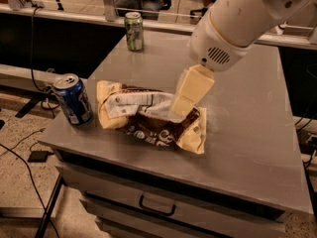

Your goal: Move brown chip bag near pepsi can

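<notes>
Far left, dark cables (20, 148) trail over the speckled floor beside the grey cabinet (247, 133). On the cabinet's near left corner stands the pepsi can (73, 99), upright, blue with a silver top. Just to its right lies the brown chip bag (148, 128), flat and wrinkled on the cabinet top. Its pale yellow left end sits just beside the can, and I cannot tell whether the two touch. The white label panel faces up on the bag's left half, and the dark brown part runs rightward to a second pale yellow end near the front edge. Beyond the bag, at the far edge of the top, a green can (133, 30) stands upright, well apart from both bag and pepsi can. Below the bag, on the cabinet's front, a dark drawer handle (157, 206) shows. Next comes my gripper (181, 108), a pale cream block slanting down and leftward from my white arm (233, 29). Its tip is over the right half of the bag, where the label panel meets the brown foil, and it is held in the air above the foil. Whether my claw is open or closed I cannot tell from here
</notes>
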`<action>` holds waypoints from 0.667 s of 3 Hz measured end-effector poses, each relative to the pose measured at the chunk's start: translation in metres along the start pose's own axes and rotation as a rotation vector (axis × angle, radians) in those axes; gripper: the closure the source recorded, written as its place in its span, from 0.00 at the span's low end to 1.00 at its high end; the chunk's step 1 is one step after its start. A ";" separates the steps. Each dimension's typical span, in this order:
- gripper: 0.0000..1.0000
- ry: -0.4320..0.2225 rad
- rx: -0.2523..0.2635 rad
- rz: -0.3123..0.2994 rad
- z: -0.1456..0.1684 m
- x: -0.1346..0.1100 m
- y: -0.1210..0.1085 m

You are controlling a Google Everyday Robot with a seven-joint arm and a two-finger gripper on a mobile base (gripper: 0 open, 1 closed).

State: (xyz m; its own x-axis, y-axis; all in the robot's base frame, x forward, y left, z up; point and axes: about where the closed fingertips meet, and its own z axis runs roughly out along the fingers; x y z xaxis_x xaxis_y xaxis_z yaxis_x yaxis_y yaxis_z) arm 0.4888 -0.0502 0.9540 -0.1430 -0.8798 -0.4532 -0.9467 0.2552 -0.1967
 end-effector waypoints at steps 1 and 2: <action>0.00 -0.055 0.076 0.036 -0.038 0.031 -0.023; 0.00 -0.099 0.144 0.025 -0.082 0.068 -0.038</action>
State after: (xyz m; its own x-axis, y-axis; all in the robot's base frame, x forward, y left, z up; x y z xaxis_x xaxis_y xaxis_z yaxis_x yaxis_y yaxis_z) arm 0.4914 -0.1521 1.0022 -0.1299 -0.8306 -0.5416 -0.8911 0.3373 -0.3035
